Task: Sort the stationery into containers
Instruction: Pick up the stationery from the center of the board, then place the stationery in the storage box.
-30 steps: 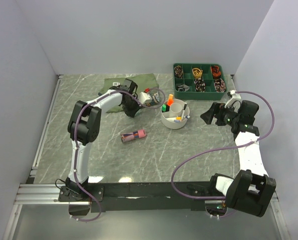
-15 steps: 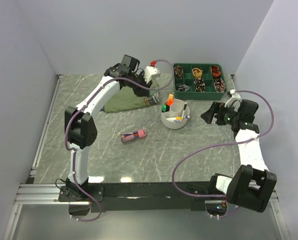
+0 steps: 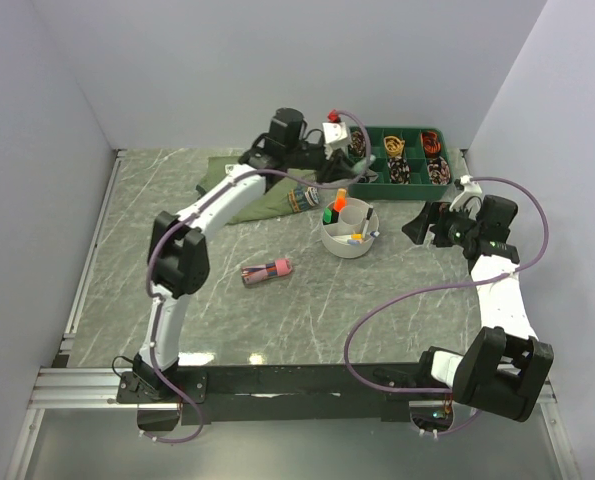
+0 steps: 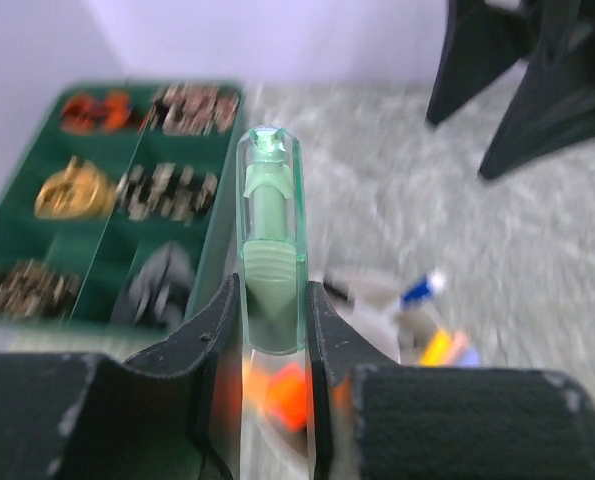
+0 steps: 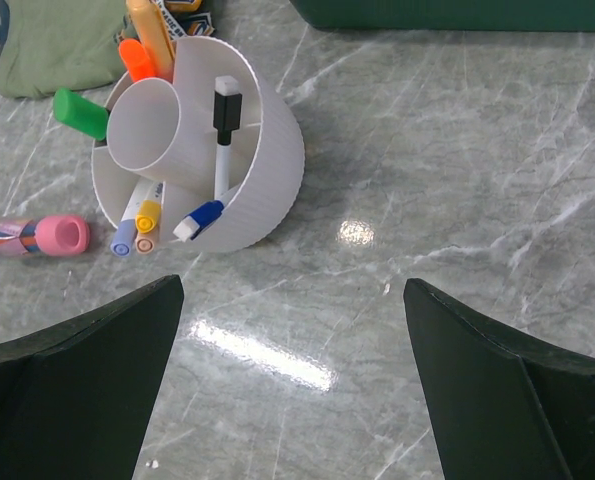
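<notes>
My left gripper (image 3: 327, 172) is shut on a pen with a clear green cap (image 4: 270, 250), held pointing away, above the back edge of the white round tub (image 3: 350, 240). The tub shows blurred below the pen in the left wrist view (image 4: 377, 300). It holds an orange highlighter (image 5: 135, 58), a green highlighter (image 5: 80, 112), a black-capped pen (image 5: 223, 110) and a blue-capped pen (image 5: 199, 218). A pink-ended tube of coloured pencils lies on the table left of the tub. My right gripper (image 3: 422, 228) is open and empty, right of the tub.
The dark green compartment tray (image 3: 397, 129) of small items stands at the back right, close behind my left gripper. The folded olive-green shirt (image 3: 277, 200) lies at the back, partly under the left arm. Grey walls close in the table.
My left arm has swung right from over the shirt to above the tub's back edge, carrying the green-capped pen. The right arm has barely moved.
</notes>
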`<act>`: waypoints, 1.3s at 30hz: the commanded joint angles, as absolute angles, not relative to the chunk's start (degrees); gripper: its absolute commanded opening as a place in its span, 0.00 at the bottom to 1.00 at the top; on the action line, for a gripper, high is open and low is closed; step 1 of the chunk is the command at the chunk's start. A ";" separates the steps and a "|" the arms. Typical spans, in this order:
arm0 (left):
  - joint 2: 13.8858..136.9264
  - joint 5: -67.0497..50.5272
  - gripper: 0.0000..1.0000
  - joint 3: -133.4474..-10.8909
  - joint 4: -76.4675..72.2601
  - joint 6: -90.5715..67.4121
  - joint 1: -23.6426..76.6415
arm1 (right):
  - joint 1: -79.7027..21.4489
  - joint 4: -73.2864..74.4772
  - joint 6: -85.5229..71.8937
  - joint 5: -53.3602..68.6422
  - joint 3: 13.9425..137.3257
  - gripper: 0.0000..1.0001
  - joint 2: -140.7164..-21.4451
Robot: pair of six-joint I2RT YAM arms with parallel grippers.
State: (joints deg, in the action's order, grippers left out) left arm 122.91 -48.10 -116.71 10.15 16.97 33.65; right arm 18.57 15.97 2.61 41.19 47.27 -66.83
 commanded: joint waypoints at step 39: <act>137.90 -52.65 0.14 -117.25 -6.59 11.60 35.24 | 18.99 18.63 4.48 40.52 51.42 1.00 -69.34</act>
State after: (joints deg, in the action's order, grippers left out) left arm 137.64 -51.20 -117.27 -5.69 10.07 35.22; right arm 18.63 20.14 4.32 40.88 49.56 -69.45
